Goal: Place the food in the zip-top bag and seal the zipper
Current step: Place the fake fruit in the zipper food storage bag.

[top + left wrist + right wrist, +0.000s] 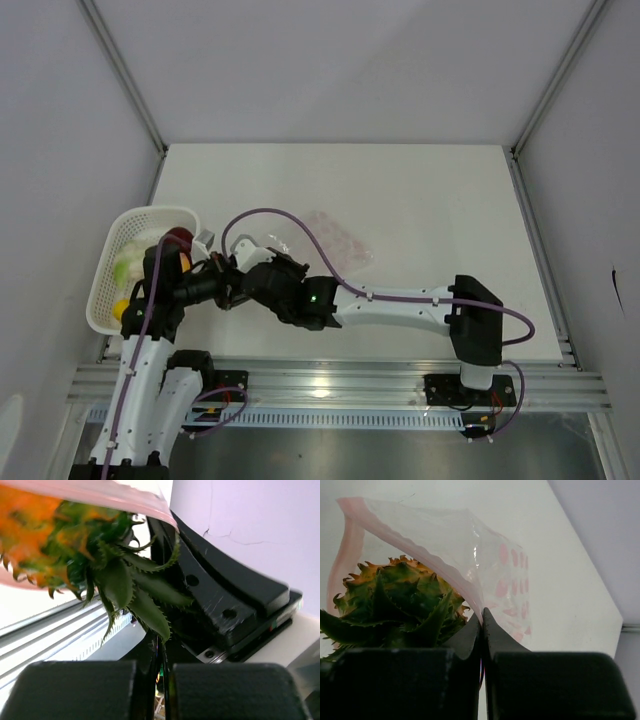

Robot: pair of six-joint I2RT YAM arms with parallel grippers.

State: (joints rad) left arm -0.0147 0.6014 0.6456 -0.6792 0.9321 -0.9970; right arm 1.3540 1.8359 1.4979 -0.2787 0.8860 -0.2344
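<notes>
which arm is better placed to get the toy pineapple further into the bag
Left. The left gripper is shut on the toy pineapple's leaves, with the fruit at the zip-top bag's mouth under the pink zipper. The right gripper pinches the bag's edge, lifting the mouth open, so it should likely just hold.

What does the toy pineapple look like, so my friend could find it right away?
Start at the white table, then find the clear bag with the pink strip along its mouth. The pineapple sits right at that mouth. It is the only spiky thing: orange body, saw-edged green leaves.
</notes>
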